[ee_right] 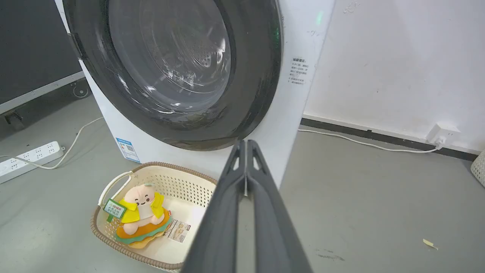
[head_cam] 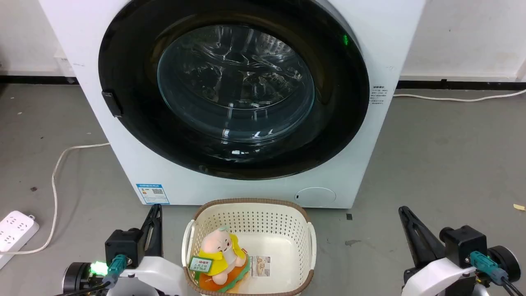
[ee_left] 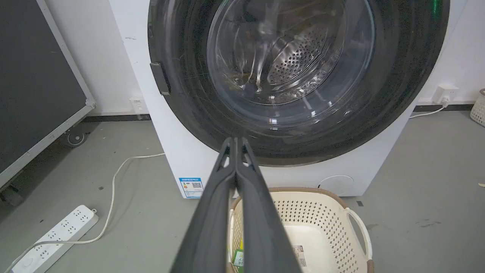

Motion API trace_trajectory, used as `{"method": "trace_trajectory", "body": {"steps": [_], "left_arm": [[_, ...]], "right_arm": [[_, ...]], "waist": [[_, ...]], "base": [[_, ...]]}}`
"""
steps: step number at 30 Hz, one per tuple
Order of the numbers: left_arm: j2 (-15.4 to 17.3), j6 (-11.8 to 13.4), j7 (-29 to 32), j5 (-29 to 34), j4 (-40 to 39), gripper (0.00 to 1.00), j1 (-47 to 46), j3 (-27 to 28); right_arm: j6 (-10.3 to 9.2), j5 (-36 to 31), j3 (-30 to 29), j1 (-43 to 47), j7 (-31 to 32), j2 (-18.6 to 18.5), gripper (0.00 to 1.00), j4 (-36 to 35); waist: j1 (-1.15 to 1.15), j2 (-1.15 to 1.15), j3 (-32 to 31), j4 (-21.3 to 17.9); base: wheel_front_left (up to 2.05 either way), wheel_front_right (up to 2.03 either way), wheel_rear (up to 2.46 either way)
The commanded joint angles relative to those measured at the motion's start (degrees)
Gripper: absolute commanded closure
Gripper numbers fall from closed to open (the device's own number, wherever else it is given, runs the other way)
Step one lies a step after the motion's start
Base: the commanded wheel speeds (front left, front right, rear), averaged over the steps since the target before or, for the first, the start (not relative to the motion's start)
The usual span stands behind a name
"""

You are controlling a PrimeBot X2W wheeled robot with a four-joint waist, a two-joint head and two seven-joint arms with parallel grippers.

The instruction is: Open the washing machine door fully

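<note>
Two pincers noted, both closed tight. Left pincer (head_cam: pixel 156 211) sat at the lower left of the head view, its fingers pressed together and pointing up the frame toward the washing machine (head_cam: pixel 254 191). It held nothing and touched nothing. Right pincer (head_cam: pixel 404 214) at lower right was in the same condition: fingers together, empty, clear of the machine. Each wrist view showed its own pair meeting at the tips.

Washing machine door (head_cam: pixel 234 90) took up the upper centre of the head view, seated flat in the white front, closed. The glossy black disc faced straight out toward the camera. Being round, it had no long axis to record. A clear glass window sat at its centre, and the perforated steel drum (ee_left: pixel 295 64) showed through it in the left wrist view. Handle tab (head_cam: pixel 111 103) lay on the disc's left edge in the frame, about mid-height. Small green light (head_cam: pixel 345 40) glowed at the disc's upper right.

Blue label (head_cam: pixel 153 193) was at the lower left of the machine front, round cap (head_cam: pixel 315 196) at the lower right. Cream basket (head_cam: pixel 250 202) stood on the grey floor (head_cam: pixel 444 164) just before the machine, bottom centre, between the two pincers. A plush toy (head_cam: pixel 220 253) in yellow sat in its left half. White power strip (head_cam: pixel 14 230) lay at the far left edge.
</note>
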Motion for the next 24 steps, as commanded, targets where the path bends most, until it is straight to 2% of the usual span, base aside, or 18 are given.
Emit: {"method": "trace_trajectory", "body": {"steps": [1,24], "left_arm": [[0.1,-0.2,0.0,0.2,-0.2,1.0,0.1,0.0],[0.1,-0.2,0.0,0.2,-0.2,1.0,0.1,0.0]], "right_arm": [[-0.04,-0.4,0.0,-0.7,0.0,0.3,1.0,0.1],[-0.04,-0.4,0.0,-0.7,0.0,0.3,1.0,0.1]], "waist": [[0.0,0.0,0.0,0.0],[0.0,0.0,0.0,0.0]], "base": [[0.0,0.0,0.0],[0.0,0.0,0.0]]}}
